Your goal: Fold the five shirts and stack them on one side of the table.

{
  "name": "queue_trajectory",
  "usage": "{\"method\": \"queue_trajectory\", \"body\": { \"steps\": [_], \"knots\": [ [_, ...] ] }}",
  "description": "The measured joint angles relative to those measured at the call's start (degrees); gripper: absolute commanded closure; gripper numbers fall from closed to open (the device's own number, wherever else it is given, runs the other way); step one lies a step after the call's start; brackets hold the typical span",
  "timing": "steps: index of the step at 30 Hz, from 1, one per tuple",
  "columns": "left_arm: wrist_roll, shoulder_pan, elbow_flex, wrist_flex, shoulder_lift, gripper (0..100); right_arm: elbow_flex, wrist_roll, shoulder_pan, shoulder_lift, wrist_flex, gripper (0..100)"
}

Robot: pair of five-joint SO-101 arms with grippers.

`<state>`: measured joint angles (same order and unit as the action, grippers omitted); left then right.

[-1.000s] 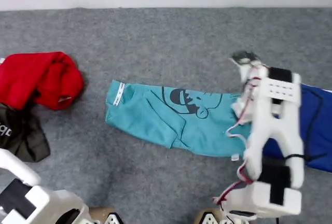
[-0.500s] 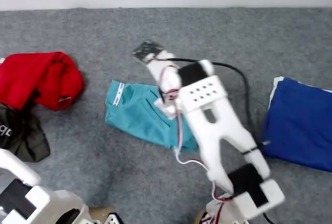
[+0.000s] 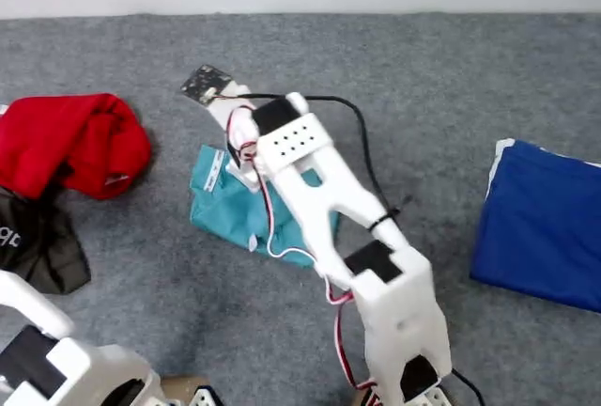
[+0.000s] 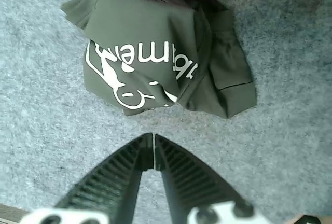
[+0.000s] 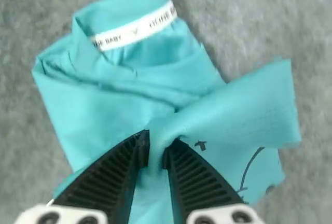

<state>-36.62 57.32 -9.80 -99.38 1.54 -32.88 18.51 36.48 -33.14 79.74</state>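
Note:
A teal shirt (image 3: 225, 209) lies folded over itself at the middle left of the grey table; its collar end with a white label (image 5: 132, 27) faces away from the right wrist camera. My right gripper (image 5: 155, 154) is shut on a bunched fold of the teal shirt (image 5: 104, 105), above its collar end in the high view (image 3: 246, 163). A dark olive shirt (image 4: 155, 47) with white print lies crumpled just beyond my left gripper (image 4: 154, 154), which is shut on nothing at the table's near left corner. A red shirt (image 3: 70, 143) is heaped at the far left. A folded blue shirt (image 3: 540, 232) lies at the right.
The olive shirt (image 3: 33, 242) touches the red heap at the left edge. The right arm (image 3: 357, 256) stretches diagonally across the table's middle, with a black cable (image 3: 362, 148) looping beside it. Bare grey carpet (image 3: 423, 77) spreads along the back.
The right arm has swung from the right side to the left, dragging the teal shirt's lower end over onto its collar end. The blue shirt is now uncovered. The left arm has not moved.

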Motion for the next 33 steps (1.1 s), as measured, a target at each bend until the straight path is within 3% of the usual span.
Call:
{"method": "queue_trajectory", "body": {
  "steps": [5,8,12,16,24,33],
  "knots": [
    [0.0,0.0,0.44,0.09,2.64,98,-8.0,0.0,2.11,-5.8,2.11,78.6],
    [0.09,0.0,3.43,0.09,3.52,98,-13.45,-0.62,3.6,-6.24,6.86,77.5],
    [0.09,0.0,7.21,0.09,4.66,98,-21.98,-1.58,3.34,-6.24,16.09,81.7],
    [0.09,0.0,10.55,1.05,8.0,98,-25.85,-0.79,0.09,-6.07,20.75,99.8],
    [0.09,0.0,15.21,3.16,14.68,98,-11.69,1.67,-5.54,-6.24,20.75,98.8],
    [0.09,0.0,18.64,3.16,16.7,98,-7.56,1.76,4.13,-11.08,16.18,98.8]
  ]
}}
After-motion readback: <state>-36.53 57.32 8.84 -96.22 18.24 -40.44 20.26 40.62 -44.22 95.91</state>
